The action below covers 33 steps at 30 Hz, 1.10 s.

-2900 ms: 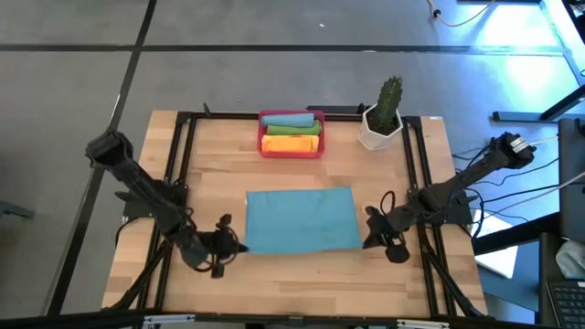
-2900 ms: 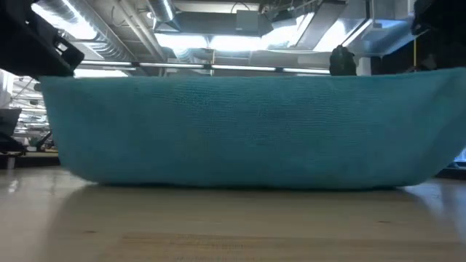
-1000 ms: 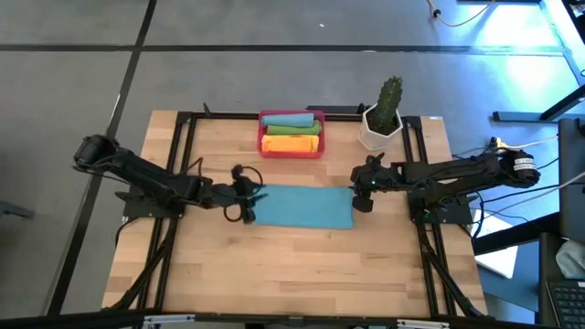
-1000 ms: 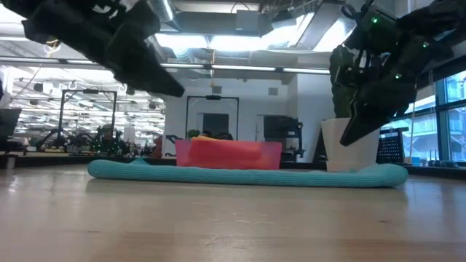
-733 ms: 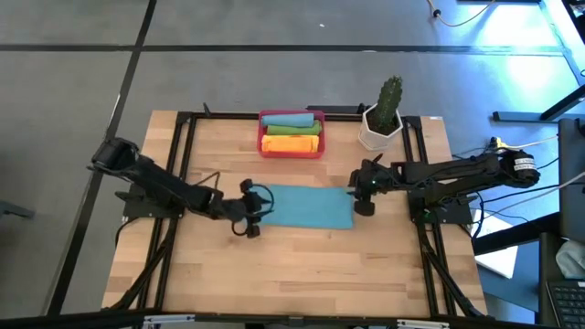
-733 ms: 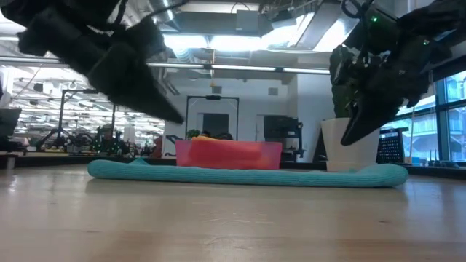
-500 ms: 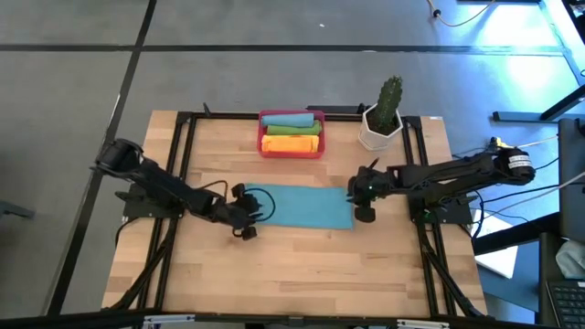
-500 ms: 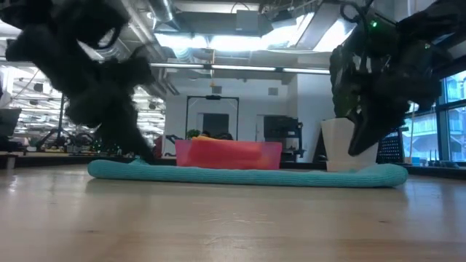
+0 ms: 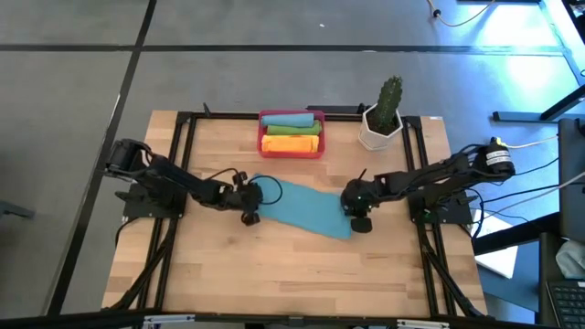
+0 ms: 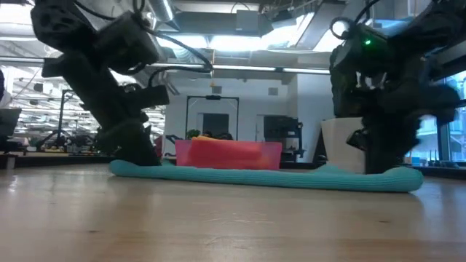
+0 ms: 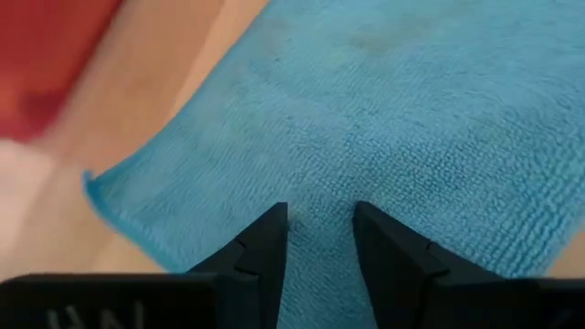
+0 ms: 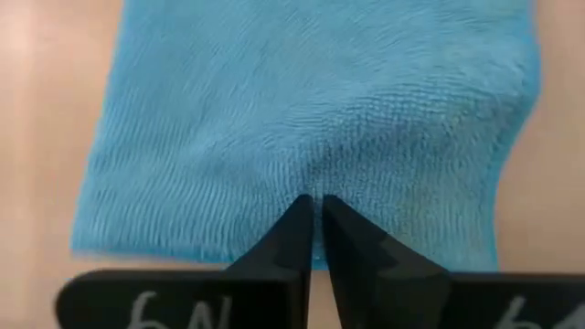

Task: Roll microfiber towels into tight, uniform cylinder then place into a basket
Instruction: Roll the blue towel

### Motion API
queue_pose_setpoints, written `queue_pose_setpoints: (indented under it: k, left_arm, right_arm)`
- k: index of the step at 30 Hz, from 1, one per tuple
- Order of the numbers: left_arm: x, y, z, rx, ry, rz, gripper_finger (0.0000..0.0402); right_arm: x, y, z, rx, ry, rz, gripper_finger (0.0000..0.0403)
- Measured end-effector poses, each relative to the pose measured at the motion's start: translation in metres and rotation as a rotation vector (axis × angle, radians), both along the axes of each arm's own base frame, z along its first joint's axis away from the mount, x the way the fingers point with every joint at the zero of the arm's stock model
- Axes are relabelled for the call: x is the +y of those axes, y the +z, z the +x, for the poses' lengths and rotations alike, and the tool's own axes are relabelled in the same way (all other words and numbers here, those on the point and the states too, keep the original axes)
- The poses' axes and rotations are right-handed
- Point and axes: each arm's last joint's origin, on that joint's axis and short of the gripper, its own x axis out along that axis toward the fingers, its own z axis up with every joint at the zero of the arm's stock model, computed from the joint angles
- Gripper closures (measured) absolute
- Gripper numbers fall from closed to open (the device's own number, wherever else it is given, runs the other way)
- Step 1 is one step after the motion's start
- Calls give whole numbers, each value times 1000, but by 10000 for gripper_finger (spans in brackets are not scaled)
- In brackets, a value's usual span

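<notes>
A teal towel (image 9: 306,208), folded to a narrow band, lies flat and askew at the table's middle. In the low view the towel (image 10: 262,177) is a thin strip. My left gripper (image 9: 249,199) is down on its left end, fingers open (image 11: 320,215) with cloth showing between them. My right gripper (image 9: 355,208) is down on its right end, shut on a pucker of cloth (image 12: 315,201). The red basket (image 9: 292,153) at the far middle holds rolled teal, green and orange towels. My left gripper rests both open fingertips (image 11: 274,233) on the towel's top face near its left end (image 11: 315,183), coming from above at a slant. The cloth lies flat on the table beneath them. My right gripper pinches a small pucker of the towel's top face near its right end (image 12: 315,178) between its two fingertips, pointing down. The cloth gathers in fine creases toward the tips, and the towel stays on the table.
A white pot with a cactus (image 9: 382,119) stands at the far right, beside the basket. A black frame (image 9: 187,146) runs along the table's edges. Bare wood (image 9: 292,274) lies between the towel and the near edge.
Both grippers have come down onto the towel's ends. My left gripper swung toward the near edge, then back toward the far edge. My right gripper went left and nearer. The towel has turned about on the table: its left end is now farther, its right end nearer.
</notes>
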Motion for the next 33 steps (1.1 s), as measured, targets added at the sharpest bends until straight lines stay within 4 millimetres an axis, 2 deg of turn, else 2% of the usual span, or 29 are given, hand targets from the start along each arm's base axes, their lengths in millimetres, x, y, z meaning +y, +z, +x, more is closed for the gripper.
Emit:
queue_pose_setpoints:
  k: [5, 9, 14, 17, 22, 27, 29, 33]
  left_arm:
    - [17, 0, 1, 84, -93, 104, 282]
    - [31, 4, 6, 151, -174, 209, 282]
    - [46, 21, 22, 187, -200, 296, 281]
    - [42, 39, 39, 133, -234, 308, 282]
    - [17, 66, 61, 39, -336, 313, 280]
    - [-25, 88, 76, -143, -529, 231, 281]
    - [-46, 91, 82, -237, -603, 209, 279]
    - [-85, 80, 97, -291, -706, 196, 278]
  right_arm:
    - [20, 0, -2, 17, 26, 94, 380]
    - [36, 2, 1, 2, -63, 194, 385]
    - [62, 11, 8, -119, -2, 313, 387]
    - [71, 14, 8, -160, 46, 335, 387]
    - [71, 13, 7, -158, 73, 305, 387]
    - [62, 12, 10, -191, 76, 228, 387]
    - [58, 13, 11, -204, 73, 208, 387]
    - [47, 13, 15, -222, 53, 182, 387]
